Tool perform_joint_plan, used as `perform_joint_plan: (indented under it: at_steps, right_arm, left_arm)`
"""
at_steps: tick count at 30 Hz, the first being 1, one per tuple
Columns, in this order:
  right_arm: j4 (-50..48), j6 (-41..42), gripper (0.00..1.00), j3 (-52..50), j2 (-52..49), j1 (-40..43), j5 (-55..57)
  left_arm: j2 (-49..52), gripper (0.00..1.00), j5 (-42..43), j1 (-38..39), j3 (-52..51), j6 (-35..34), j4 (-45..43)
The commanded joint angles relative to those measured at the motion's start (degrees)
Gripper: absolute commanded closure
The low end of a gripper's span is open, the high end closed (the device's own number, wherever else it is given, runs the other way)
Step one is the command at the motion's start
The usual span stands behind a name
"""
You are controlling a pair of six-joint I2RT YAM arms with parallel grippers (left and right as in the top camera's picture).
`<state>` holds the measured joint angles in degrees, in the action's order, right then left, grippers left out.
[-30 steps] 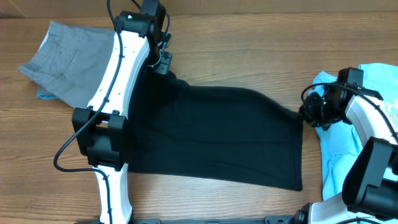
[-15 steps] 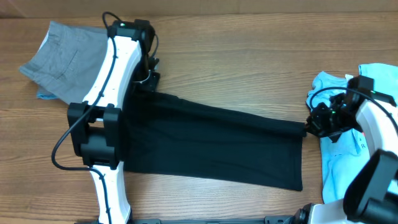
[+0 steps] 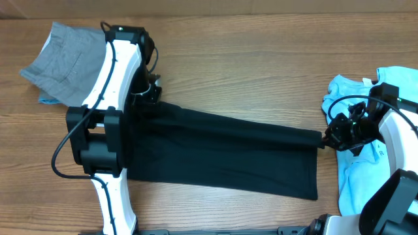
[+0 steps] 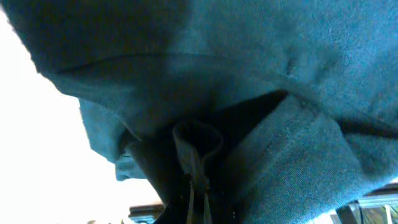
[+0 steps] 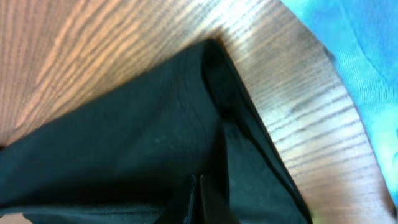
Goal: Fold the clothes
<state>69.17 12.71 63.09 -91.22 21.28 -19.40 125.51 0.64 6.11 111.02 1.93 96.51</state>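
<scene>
Place: a robot laboratory bench set up for handling cloth.
Worktop: a plain wood-grain worktop (image 3: 261,59) fills the whole overhead view.
Machines: a white-and-black left arm (image 3: 114,72) and right arm (image 3: 392,127) reach in from the near edge.
Laundry: a black T-shirt (image 3: 222,150) in the middle, a grey garment (image 3: 65,59) far left, and a light blue T-shirt (image 3: 356,179) at the right.

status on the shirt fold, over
Both shut on the black shirt: left gripper far-left corner, right gripper right edge. Stretched between them. Off to the sides: grey garment, blue shirt.
</scene>
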Motion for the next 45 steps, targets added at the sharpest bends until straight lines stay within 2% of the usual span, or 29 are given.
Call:
perform_joint_plan:
  at_steps: [1,11,18,28,36,39,40,43,45]
  right_arm:
    - [1.9,-0.7,0.96,0.3,1.1,0.3,1.4]
    - [9.8,0.2,0.96,0.1,1.1,0.3,3.5]
    - [7.9,2.5,0.96,-3.8,1.1,0.3,5.9]
    - [9.6,7.5,0.96,-4.9,1.1,0.2,5.9]
    - [6.4,9.7,0.96,-8.8,1.1,0.2,5.9]
    - [6.2,9.9,0.96,-8.9,1.1,0.2,5.9]
    - [6.2,9.9,0.93,-8.9,1.1,0.2,5.9]
    - [6.5,10.1,0.36,-8.9,1.1,0.2,6.0]
    - [6.1,11.4,0.30,-8.9,1.1,0.2,7.2]
  left_arm:
    - [-4.3,0.96,1.3,-0.5,-4.0,-0.9,0.3]
    - [-9.0,0.91,0.3,-0.6,-14.8,-0.9,-4.7]
    - [-9.1,0.90,0.2,-0.6,-20.4,-0.9,-5.9]
    - [-9.1,0.89,0.3,-0.6,-21.3,-0.9,-6.0]
    - [-9.1,0.85,0.3,-0.6,-21.3,-1.3,-5.2]
    - [-9.1,0.81,0.2,-0.6,-21.3,-1.3,-3.6]
    - [-9.1,0.80,0.2,-0.6,-21.3,-1.3,-3.4]
    - [-9.1,0.70,0.1,-0.7,-21.3,-1.3,-2.6]
    - [-9.1,0.44,0.0,-0.8,-21.3,-1.3,-2.2]
